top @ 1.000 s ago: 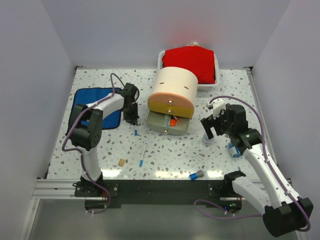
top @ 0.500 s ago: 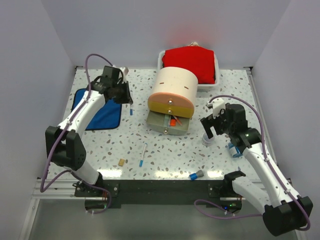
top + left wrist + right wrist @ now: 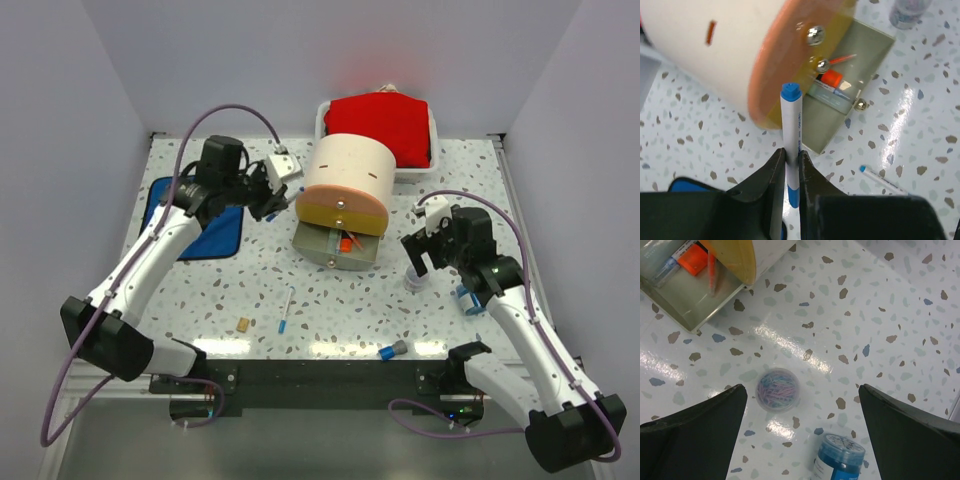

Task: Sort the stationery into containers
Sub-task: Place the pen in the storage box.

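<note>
My left gripper [image 3: 268,200] is shut on a white pen with blue ends [image 3: 791,130] and holds it above the table, just left of the cream drawer unit [image 3: 348,175]. The unit's lower drawer [image 3: 322,250] is pulled open and holds an orange marker [image 3: 831,78] and a red pen [image 3: 842,59]. My right gripper [image 3: 425,252] is open and empty above a clear cup of paper clips [image 3: 777,389]; the cup also shows in the top view [image 3: 416,278]. A second white-and-blue pen [image 3: 285,312], a tan eraser [image 3: 242,324] and a blue-grey cap piece [image 3: 392,351] lie near the front.
A blue cloth [image 3: 205,228] lies at the left. A white tray with red cloth [image 3: 380,125] stands behind the unit. A blue-lidded bottle [image 3: 839,460] lies by the clear cup, near my right arm.
My left gripper has lifted the blue-ended pen off the table by the cloth and swung right toward the drawer unit. The right arm has not moved.
</note>
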